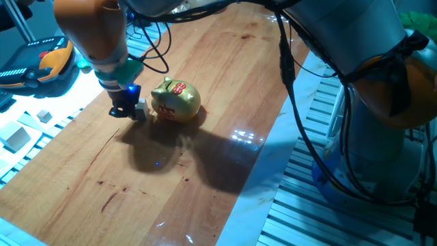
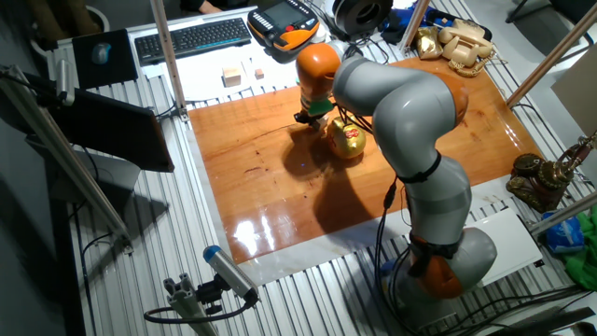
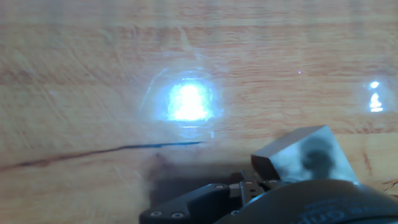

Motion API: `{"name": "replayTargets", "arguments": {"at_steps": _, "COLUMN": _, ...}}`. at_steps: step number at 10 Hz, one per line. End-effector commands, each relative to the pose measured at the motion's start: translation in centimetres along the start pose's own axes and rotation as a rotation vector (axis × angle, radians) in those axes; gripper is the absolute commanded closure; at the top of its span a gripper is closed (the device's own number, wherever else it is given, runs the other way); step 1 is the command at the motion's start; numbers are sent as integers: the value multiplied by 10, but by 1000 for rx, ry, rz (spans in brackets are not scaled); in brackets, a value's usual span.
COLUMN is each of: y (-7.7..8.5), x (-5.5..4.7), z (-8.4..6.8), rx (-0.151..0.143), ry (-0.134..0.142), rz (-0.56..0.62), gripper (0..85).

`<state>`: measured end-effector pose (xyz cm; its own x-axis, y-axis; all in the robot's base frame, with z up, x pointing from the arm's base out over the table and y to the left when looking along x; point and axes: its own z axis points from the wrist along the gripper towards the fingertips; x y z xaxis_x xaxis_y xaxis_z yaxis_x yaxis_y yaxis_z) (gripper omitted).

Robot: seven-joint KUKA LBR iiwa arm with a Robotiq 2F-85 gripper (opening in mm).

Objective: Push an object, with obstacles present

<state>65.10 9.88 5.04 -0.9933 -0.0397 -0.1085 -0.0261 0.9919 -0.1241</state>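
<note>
The small grey cube [image 1: 141, 106] sits on the wooden table [image 1: 205, 61], between my gripper [image 1: 123, 111] and the gold piggy bank [image 1: 176, 100]. It touches or nearly touches the gripper's right side. The gap between cube and pig is small. The gripper is low at the table surface, and its fingers look shut and hold nothing. In the hand view the cube [image 3: 306, 155] lies at the lower right, just beside the fingers [image 3: 205, 200]. In the other fixed view the cube shows beside the fingers; the pig [image 2: 347, 140] lies right of the gripper [image 2: 306, 119].
Pale wooden blocks [image 1: 17, 137] lie off the table's left edge, the far edge in the other fixed view [image 2: 230, 77]. A teach pendant [image 2: 284, 23] and a keyboard [image 2: 191, 37] lie behind the table. A gold telephone [image 2: 457, 42] stands at the far corner.
</note>
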Motion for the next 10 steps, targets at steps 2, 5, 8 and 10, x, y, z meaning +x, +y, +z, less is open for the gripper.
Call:
{"name": "replayTargets", "arguments": {"at_steps": 2, "y": -3, "x": 1, "z": 0, "rx": 7, "ry": 0, "rz": -32, "gripper": 850}}
{"name": "replayTargets", "arguments": {"at_steps": 5, "y": -4, "x": 2, "z": -3, "rx": -27, "ry": 10, "rz": -30, "gripper": 850}}
{"name": "replayTargets", "arguments": {"at_steps": 8, "y": -2, "x": 1, "z": -3, "rx": -39, "ry": 12, "rz": -36, "gripper": 850}}
{"name": "replayTargets", "arguments": {"at_steps": 10, "y": -2, "x": 1, "z": -3, "rx": -42, "ry": 12, "rz": -40, "gripper": 850}}
